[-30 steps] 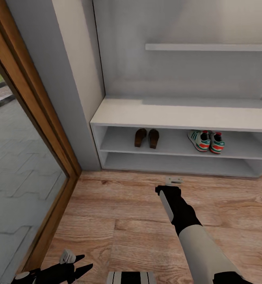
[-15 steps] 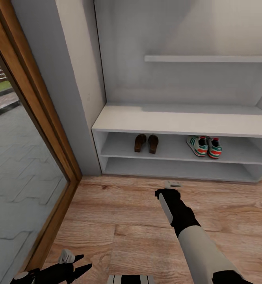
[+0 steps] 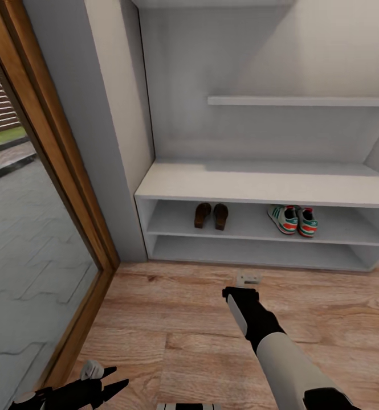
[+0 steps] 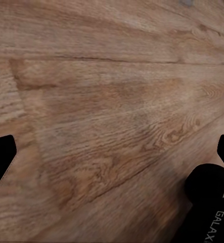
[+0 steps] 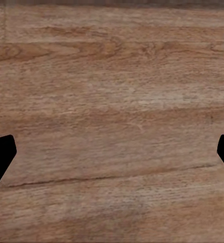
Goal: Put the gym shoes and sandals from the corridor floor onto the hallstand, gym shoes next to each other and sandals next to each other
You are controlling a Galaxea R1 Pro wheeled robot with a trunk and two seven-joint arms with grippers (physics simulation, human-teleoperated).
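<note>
- Camera now tilted up versus a second ago; shoes unmoved.
- Sandals (image 3: 211, 216) paired near rack (image 3: 257, 188) middle shelf's left end, sneakers (image 3: 293, 220) paired toward right.
- Left gripper (image 3: 112, 382), right gripper (image 4: 112, 157) spread wide, empty over floor (image 3: 172, 319).
- Looks done.

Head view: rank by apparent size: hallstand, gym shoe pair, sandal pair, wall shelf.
1. hallstand, largest by far.
2. wall shelf, long but thin, cut off at the picture's edge.
3. gym shoes, the pair looks wider.
4. sandals, slightly smaller; close call, both sit on the same tier.
</note>
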